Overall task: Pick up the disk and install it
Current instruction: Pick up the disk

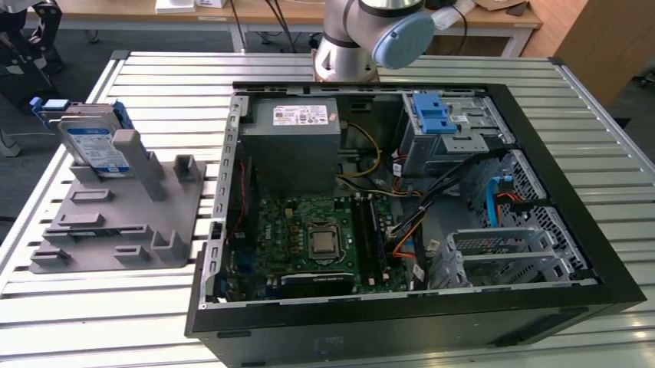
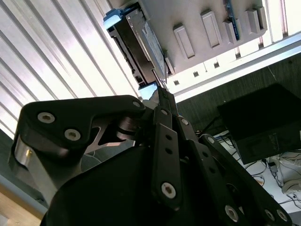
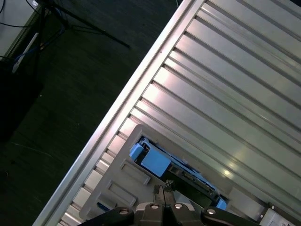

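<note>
The disk [image 1: 95, 147], a silver drive with a white-and-blue label and blue side rails, stands on edge in a grey holder [image 1: 103, 222] on the slatted table [image 1: 103, 307], beside the open computer case [image 1: 409, 331]. In the first wrist view it sits just beyond the end effector [image 3: 164, 189], whose fingers are together, empty, not touching it.

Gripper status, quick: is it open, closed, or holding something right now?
Gripper: closed, fingertips together, holding nothing. The disk stands in the grey holder, apart from the gripper.
</note>
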`<action>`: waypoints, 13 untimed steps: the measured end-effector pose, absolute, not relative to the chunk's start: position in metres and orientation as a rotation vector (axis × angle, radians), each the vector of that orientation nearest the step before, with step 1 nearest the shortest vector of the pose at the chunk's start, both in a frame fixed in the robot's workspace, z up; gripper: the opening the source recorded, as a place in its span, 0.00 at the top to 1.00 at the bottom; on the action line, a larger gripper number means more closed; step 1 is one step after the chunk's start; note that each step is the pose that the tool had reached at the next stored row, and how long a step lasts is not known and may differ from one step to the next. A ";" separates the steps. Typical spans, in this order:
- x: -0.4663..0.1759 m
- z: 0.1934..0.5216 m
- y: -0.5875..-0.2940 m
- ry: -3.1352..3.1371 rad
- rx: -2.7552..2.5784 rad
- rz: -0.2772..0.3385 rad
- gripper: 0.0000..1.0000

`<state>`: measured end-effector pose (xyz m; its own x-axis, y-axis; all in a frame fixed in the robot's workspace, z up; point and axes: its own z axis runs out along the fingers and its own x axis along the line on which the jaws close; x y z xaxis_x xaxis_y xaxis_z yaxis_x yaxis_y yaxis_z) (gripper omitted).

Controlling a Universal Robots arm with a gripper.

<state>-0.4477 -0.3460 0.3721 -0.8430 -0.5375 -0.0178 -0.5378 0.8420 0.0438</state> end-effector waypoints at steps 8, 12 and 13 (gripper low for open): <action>-0.448 0.372 -0.346 3.004 -0.902 0.074 0.89; -0.448 0.372 -0.346 2.991 -0.945 0.074 0.89; -0.448 0.372 -0.346 2.991 -0.947 0.074 0.89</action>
<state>-0.4477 -0.3460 0.3721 -0.8180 -0.5750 -0.0178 -0.5751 0.8169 0.0438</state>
